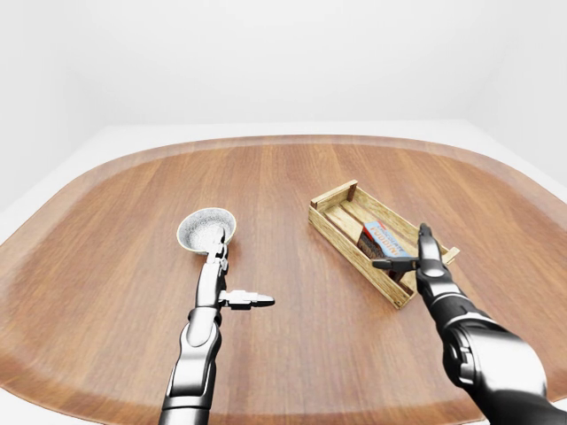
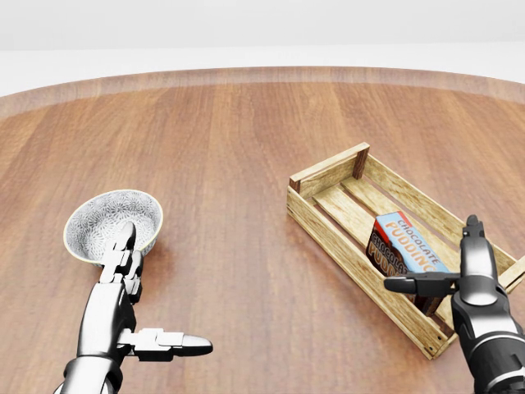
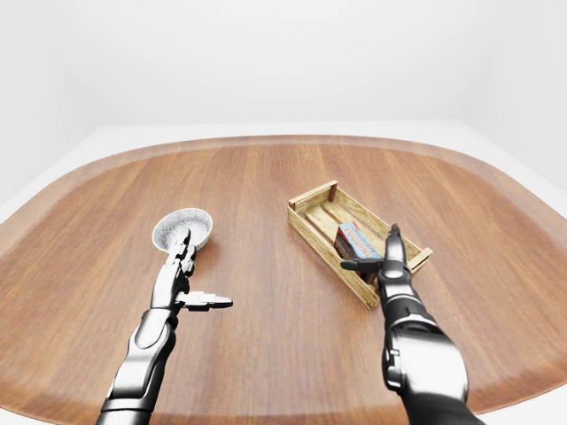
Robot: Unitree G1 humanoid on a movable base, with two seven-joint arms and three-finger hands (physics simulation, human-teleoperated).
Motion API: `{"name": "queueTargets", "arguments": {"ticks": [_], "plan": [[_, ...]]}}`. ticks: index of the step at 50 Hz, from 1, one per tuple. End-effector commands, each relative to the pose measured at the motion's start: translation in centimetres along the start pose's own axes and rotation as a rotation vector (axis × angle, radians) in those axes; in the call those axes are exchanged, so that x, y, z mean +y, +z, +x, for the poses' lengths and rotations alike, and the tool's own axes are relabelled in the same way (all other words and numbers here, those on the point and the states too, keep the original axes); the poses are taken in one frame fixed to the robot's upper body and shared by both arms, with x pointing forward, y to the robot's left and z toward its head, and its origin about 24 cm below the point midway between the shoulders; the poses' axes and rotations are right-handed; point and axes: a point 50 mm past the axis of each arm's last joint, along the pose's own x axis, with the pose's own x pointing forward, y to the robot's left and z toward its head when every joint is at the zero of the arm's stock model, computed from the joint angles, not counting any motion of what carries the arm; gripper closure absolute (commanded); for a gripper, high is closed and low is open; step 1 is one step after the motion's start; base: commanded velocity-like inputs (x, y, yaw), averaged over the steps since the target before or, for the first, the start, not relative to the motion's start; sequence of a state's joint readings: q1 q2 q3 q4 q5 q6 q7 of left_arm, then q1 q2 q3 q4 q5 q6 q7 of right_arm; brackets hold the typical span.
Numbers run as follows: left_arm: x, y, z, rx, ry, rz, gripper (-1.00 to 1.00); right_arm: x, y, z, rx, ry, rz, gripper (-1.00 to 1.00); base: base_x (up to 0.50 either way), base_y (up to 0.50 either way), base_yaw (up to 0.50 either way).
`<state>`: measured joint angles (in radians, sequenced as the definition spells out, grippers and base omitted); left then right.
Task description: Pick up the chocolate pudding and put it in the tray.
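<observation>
The chocolate pudding (image 2: 404, 245) — a box with a pale blue top printed in orange-red letters and dark brown sides — lies inside the slatted wooden tray (image 2: 326, 176) on the round wooden table (image 2: 238, 139). The right hand (image 2: 459, 275) stands just beside it, fingers spread, gripping nothing. The left hand (image 2: 131, 308) is spread too — near the patterned bowl (image 2: 102, 220).

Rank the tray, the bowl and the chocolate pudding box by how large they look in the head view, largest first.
1. Wooden tray, clearly the largest.
2. Patterned bowl.
3. Chocolate pudding box, lying inside the tray; the right hand hides its lower end, so its full extent is unsure, though it looks smaller than the bowl.
</observation>
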<state>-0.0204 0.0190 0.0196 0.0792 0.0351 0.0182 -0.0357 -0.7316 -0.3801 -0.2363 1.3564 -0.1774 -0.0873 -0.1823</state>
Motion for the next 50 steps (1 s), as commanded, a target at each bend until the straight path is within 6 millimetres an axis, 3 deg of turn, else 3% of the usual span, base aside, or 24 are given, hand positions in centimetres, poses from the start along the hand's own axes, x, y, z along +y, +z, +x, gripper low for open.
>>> {"name": "queueTargets", "arguments": {"ticks": [1,17,34,38,50], "plan": [[0.0,0.2,0.0,-0.015,-0.007,-0.014,-1.00,-0.9,1.8,0.4,-0.044,-0.024,0.027,-1.00,0.00,0.00,0.00],[0.0,0.2,0.0,-0.015,-0.007,-0.013,-1.00,-1.8,5.0,0.7,-0.116,-0.023,0.101,-1.00,0.00,0.00,0.00],[0.0,0.2,0.0,-0.015,-0.007,-0.013,-1.00,-4.3,12.1,0.5,-0.300,-0.010,0.170,-1.00,0.00,0.00,0.00],[0.0,0.2,0.0,-0.015,-0.007,-0.013,-1.00,-4.6,13.0,0.4,-0.323,-0.002,0.194,-1.00,0.00,0.00,0.00],[0.0,0.1,0.0,-0.009,-0.005,-0.017,-1.00,-6.8,18.7,-0.9,-0.488,0.027,0.244,-1.00,0.00,0.00,0.00]]}}
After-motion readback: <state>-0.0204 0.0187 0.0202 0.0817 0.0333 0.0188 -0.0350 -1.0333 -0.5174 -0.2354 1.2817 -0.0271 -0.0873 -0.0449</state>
